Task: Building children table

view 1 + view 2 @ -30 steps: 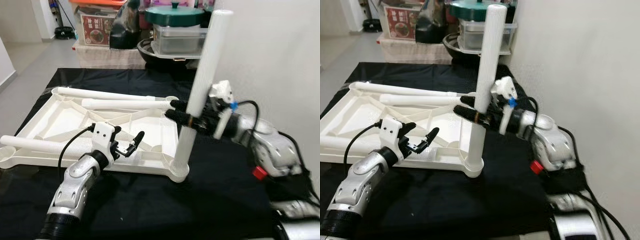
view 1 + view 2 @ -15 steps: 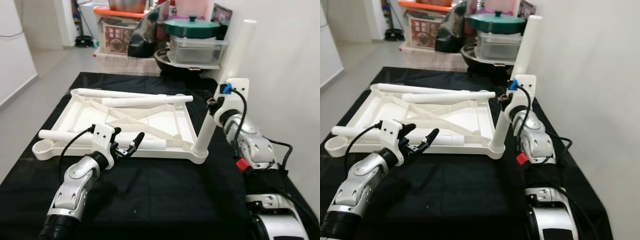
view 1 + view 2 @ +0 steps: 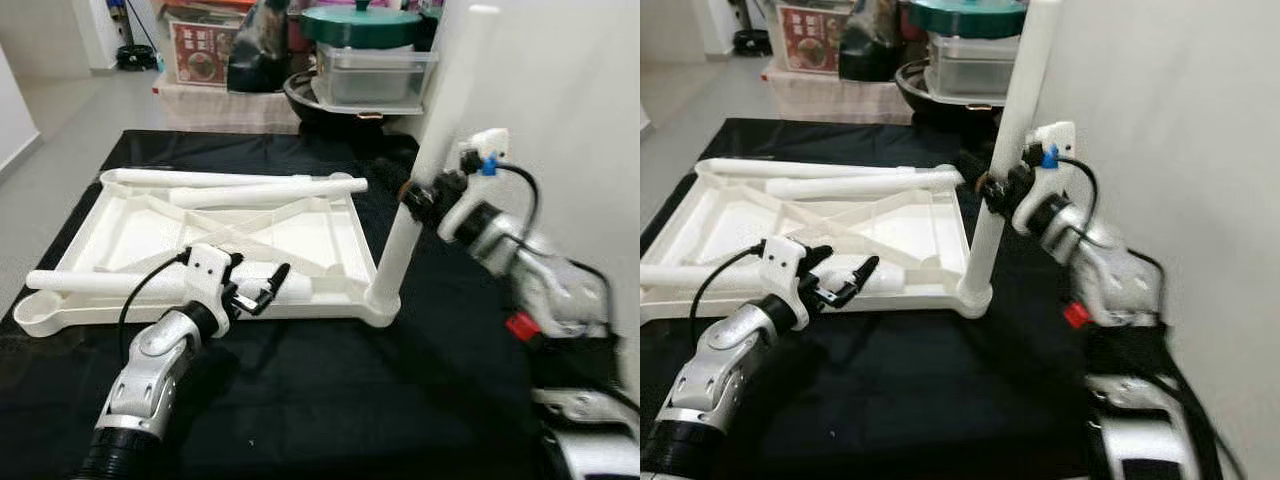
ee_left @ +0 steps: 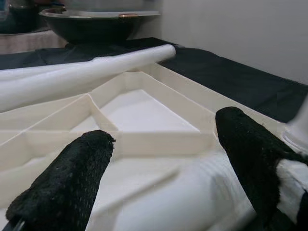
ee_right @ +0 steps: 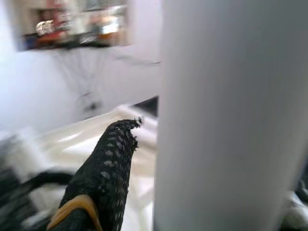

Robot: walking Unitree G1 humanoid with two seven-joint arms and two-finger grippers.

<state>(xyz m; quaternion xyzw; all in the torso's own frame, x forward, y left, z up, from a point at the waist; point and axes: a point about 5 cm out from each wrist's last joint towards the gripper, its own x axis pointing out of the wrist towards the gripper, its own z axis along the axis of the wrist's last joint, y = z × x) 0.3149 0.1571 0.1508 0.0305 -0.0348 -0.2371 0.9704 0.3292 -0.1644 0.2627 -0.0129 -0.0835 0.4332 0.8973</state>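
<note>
White plastic children's tabletop (image 3: pixel 130 235) lies upside down on a black cloth (image 3: pixel 330 390). One table leg (image 3: pixel 432 150) stands upright in its near right corner socket, leaning slightly right, clamped by the right gripper (image 3: pixel 405 190). Three more legs lie lengthwise: two along the far edge, one along the near edge. Left gripper (image 3: pixel 257 292) hovers open over the near leg (image 3: pixel 130 283). Compared with half a second ago, the camera sits closer.

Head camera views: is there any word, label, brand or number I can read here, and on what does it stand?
Cardboard box on a cloth-covered stand behind the table top: red printed label with a round picture; its lettering is too small and blurred to read.
White table top, upright leg and loose legs: no text seen.
Green lid and clear tub: no text seen.
</note>
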